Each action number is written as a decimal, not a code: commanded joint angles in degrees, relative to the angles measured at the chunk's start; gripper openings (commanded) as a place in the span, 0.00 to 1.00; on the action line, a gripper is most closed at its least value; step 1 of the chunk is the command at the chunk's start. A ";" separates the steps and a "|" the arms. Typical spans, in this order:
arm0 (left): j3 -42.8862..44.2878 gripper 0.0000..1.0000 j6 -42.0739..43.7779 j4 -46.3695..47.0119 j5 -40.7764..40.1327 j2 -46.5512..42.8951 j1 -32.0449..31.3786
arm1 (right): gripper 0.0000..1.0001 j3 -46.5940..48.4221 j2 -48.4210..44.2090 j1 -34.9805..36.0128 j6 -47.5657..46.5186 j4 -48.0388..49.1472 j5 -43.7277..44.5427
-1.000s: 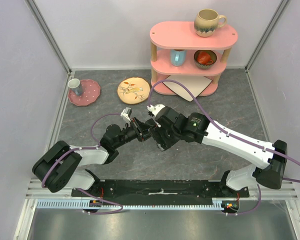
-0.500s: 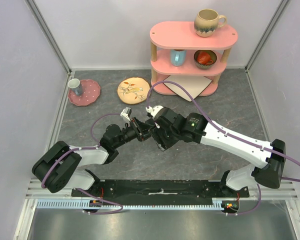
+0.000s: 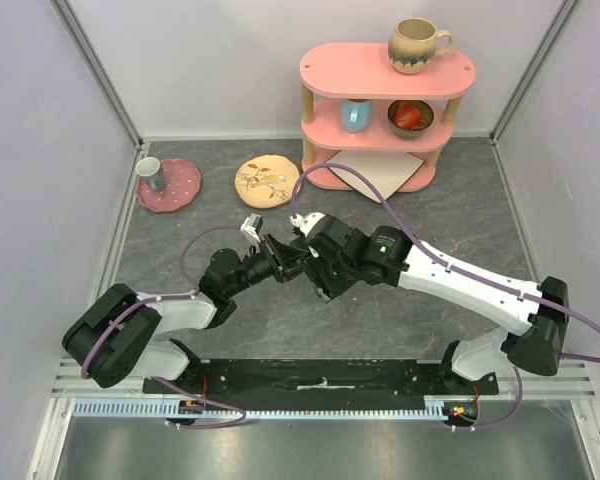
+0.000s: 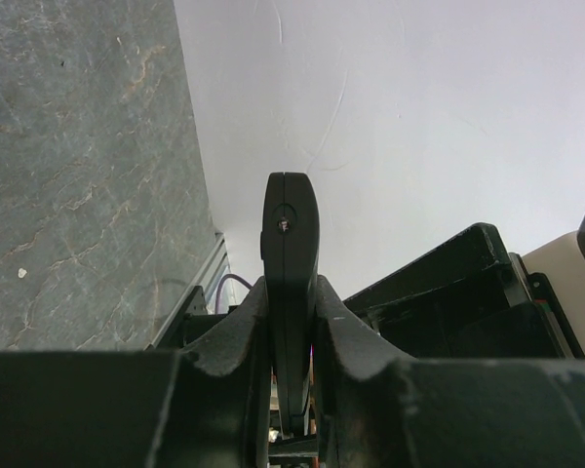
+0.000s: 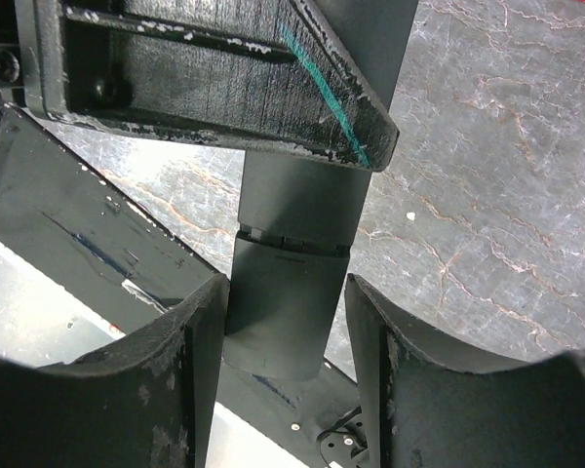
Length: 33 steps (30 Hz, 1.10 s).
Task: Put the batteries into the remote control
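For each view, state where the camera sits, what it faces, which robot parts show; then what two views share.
Top external: above and behind, looking down at the table; left arm and right arm show.
Left wrist: on that wrist, looks along the left gripper clamping the remote control.
Right wrist: likewise, faces the table past the right gripper.
Both wrist views share the remote control.

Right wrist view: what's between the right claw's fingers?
The remote, a black bar, runs between the fingers of the right claw; whether they touch it is unclear there. The left wrist view shows the left claw shut on it, edge-on.
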 commanded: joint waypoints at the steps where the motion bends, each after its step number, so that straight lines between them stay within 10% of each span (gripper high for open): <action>1: 1.29 0.02 0.86 2.73 0.90 -1.93 0.16 | 0.58 -0.43 -0.30 0.27 -0.62 0.45 -0.57; 33: 0.85 0.02 -0.81 4.76 2.30 -4.13 -0.63 | 0.47 -0.17 1.63 0.18 -1.24 2.12 -0.05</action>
